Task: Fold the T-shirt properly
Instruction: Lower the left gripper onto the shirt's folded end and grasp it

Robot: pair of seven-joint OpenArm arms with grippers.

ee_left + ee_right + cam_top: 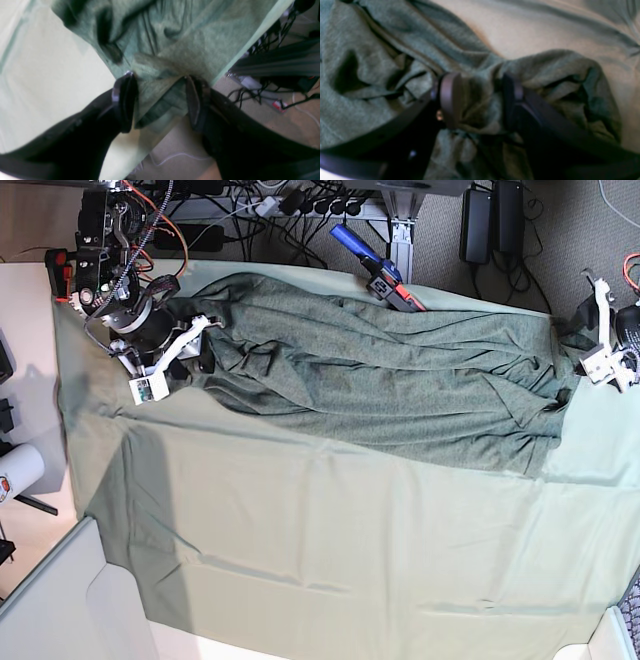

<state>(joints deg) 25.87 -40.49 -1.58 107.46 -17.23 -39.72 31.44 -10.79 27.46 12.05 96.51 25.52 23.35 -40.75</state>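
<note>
- the t-shirt (400,385), a dark olive knit, lies stretched and wrinkled across the upper half of the base view, on a paler mint table cloth (330,550) that fills the lower half.
- our main worry: the shirt's right end sits at the cloth's edge, so in our judgement fabric could slide off the table there if it is let go carelessly.
- a second risk: a pull from one side alone could bunch the garment further instead of flattening it.
- our left gripper (160,100) is at the right edge of the base view. in its wrist view its jaws stand spread, with a hemmed fold of shirt lying between them. they do not pinch it.
- our right gripper (480,100) is at the upper left of the base view, arm angled down onto the shirt's end.
- its jaws are partly parted and close on a thick wad of shirt fabric.
</note>
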